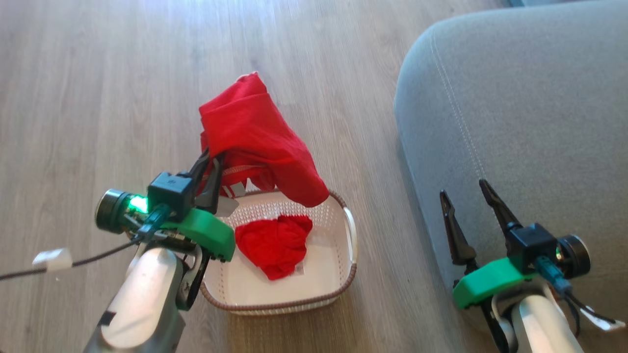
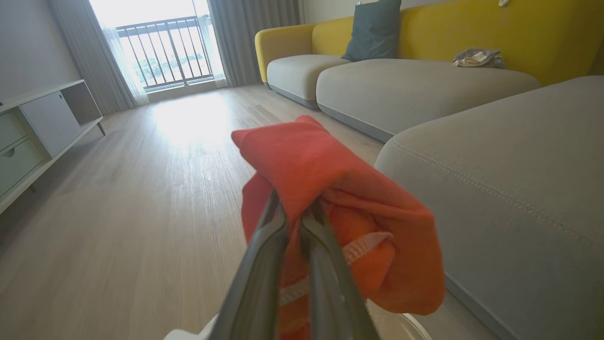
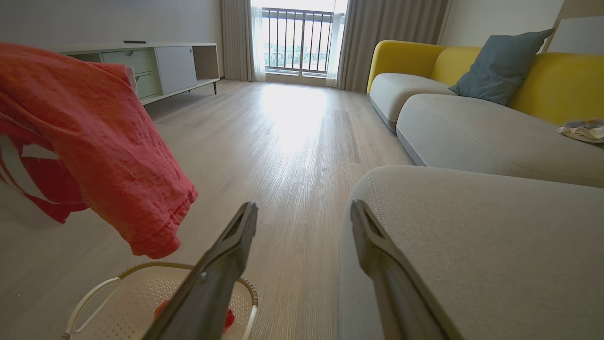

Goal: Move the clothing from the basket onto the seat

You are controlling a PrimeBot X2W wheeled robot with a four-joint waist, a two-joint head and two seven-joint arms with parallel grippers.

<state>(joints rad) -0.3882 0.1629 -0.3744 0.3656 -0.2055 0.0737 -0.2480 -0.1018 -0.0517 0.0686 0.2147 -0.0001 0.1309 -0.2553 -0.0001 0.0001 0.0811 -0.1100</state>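
Observation:
My left gripper (image 1: pixel 212 158) is shut on a red garment (image 1: pixel 255 137) with white trim, which hangs draped above the basket's far left corner. The left wrist view has its fingers (image 2: pixel 264 255) pinching that garment (image 2: pixel 339 208). A second red garment (image 1: pixel 274 242) lies crumpled inside the cream basket (image 1: pixel 343 255) on the wooden floor. To the right stands the grey seat (image 1: pixel 530 108). My right gripper (image 1: pixel 467 192) is open and empty over the seat's near left edge. In the right wrist view the lifted garment (image 3: pixel 94 141) hangs at the left, above the basket (image 3: pixel 141 293).
Wooden floor (image 1: pixel 98 98) surrounds the basket. In the wrist views a yellow sofa (image 2: pixel 472 28) with grey cushions, a blue pillow (image 3: pixel 500 66) and a crumpled cloth (image 2: pixel 477 57) sits behind the seat. A low cabinet (image 3: pixel 155 66) stands by the balcony window.

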